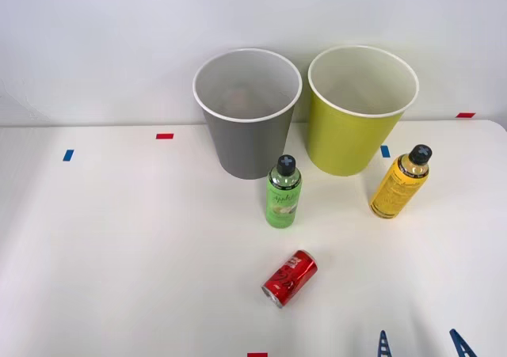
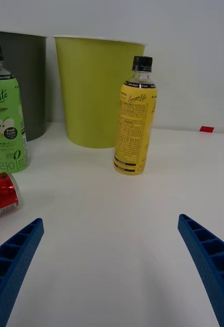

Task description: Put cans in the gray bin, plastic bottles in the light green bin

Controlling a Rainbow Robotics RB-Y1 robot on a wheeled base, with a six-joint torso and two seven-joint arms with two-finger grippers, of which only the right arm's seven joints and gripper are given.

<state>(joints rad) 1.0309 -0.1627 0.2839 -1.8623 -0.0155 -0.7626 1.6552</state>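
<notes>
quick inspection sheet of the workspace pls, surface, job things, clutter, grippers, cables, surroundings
surface: white table, dry and bare apart from the items below
job's things: gray bin and light green bin upright side by side at the back; green bottle standing before the gray bin; yellow bottle standing before and to the right of the green bin; red can lying on its side nearer the robot; a faint shape shows at the bottom of the gray bin, cannot tell what
clutter: small red and blue tape marks on the table
grippers: right gripper at the near edge, jaws open, holding nothing
cables: nothing seen
surroundings: plain white wall behind
</notes>
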